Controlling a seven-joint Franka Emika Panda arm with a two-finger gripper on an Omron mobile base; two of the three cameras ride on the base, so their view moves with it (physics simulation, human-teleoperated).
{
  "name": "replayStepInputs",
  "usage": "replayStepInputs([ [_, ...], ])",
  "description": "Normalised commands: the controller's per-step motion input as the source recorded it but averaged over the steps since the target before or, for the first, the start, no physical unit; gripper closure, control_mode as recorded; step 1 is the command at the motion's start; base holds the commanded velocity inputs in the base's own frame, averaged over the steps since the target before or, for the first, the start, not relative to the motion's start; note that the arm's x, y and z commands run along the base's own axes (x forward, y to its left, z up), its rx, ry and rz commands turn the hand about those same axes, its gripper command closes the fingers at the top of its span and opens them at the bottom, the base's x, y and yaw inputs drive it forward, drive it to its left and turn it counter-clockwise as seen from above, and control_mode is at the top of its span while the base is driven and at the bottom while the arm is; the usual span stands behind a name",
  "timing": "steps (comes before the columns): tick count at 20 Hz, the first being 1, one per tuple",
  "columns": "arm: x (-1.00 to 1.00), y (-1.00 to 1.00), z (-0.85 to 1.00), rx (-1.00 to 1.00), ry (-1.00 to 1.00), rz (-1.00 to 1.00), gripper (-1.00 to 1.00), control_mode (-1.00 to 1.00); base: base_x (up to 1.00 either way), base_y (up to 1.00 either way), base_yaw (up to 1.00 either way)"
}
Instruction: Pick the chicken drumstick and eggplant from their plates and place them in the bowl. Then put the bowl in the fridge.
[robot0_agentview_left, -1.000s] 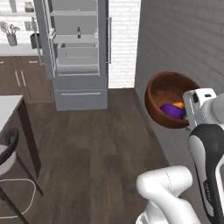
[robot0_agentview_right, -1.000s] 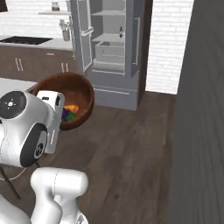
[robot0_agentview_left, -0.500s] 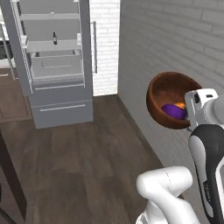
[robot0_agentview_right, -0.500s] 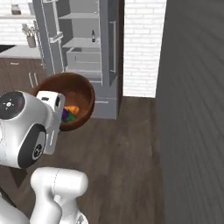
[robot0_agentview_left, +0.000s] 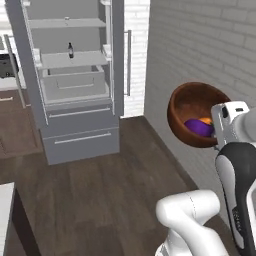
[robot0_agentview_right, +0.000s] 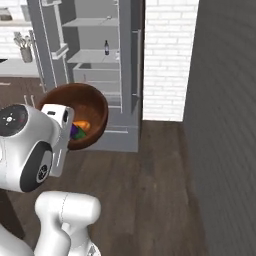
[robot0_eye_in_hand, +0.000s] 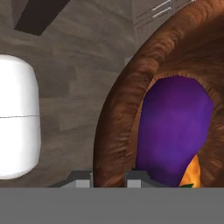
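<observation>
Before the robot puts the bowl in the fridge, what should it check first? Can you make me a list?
1. Is the bowl held tight? The gripper pinches its rim: ok.
2. Is the eggplant inside the bowl? Ok.
3. Is the chicken drumstick inside too? A golden-orange piece lies beside the eggplant: ok.
4. Is the fridge door open? Shelves and drawers show: ok.
5. Is there room on a shelf? A small dark bottle stands on one; whether the bowl fits: cannot tell.
6. Is the bowl close enough to the fridge? It hangs well away over the floor: not ok.
</observation>
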Motion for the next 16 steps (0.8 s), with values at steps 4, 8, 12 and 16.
replayStepInputs([
  [4, 0.0, 0.0, 0.0, 0.0, 0.0, 0.0, 1.0, 1.0, 1.0, 0.4, -0.02],
  [8, 0.0, 0.0, 0.0, 0.0, 0.0, 0.0, 1.0, 1.0, 0.9, 0.67, 0.05],
  [12, 0.0, 0.0, 0.0, 0.0, 0.0, 0.0, 1.0, 1.0, 0.86, 0.71, 0.13],
  [16, 0.0, 0.0, 0.0, 0.0, 0.0, 0.0, 1.0, 1.0, 0.82, 0.54, 0.13],
])
